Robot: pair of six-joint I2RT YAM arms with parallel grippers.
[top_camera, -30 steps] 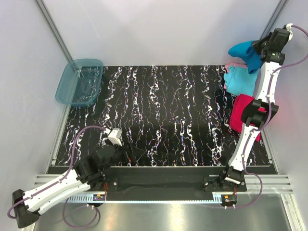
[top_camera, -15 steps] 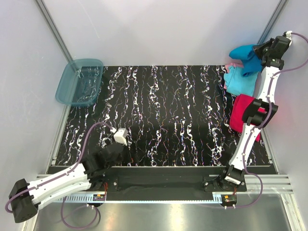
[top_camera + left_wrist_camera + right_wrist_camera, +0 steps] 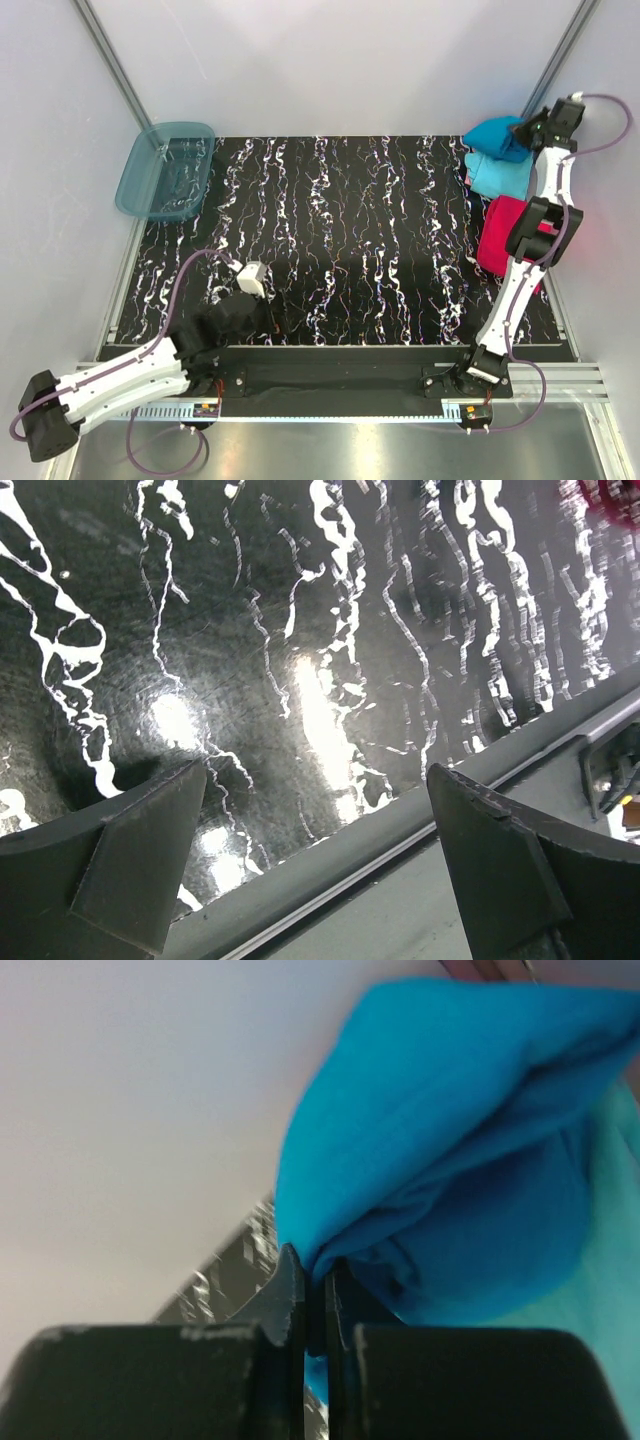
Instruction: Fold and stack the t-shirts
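One teal-blue t-shirt (image 3: 450,1140) in right claw (image 3: 318,1282)

The left arm (image 3: 120,380) and right arm (image 3: 512,293) have white links with black joint housings; purple cables (image 3: 176,275) loop along each; the left gripper (image 3: 318,778) has matte black wedge fingers.

My table (image 3: 340,230) is black with white wiggly lines. The tub (image 3: 165,170) is see-through teal. I see a teal-blue shirt (image 3: 497,137), a light cyan shirt (image 3: 500,175) and a pinky-red shirt (image 3: 495,235), all plain. My left gripper (image 3: 320,850) looks dark grey, maybe black.
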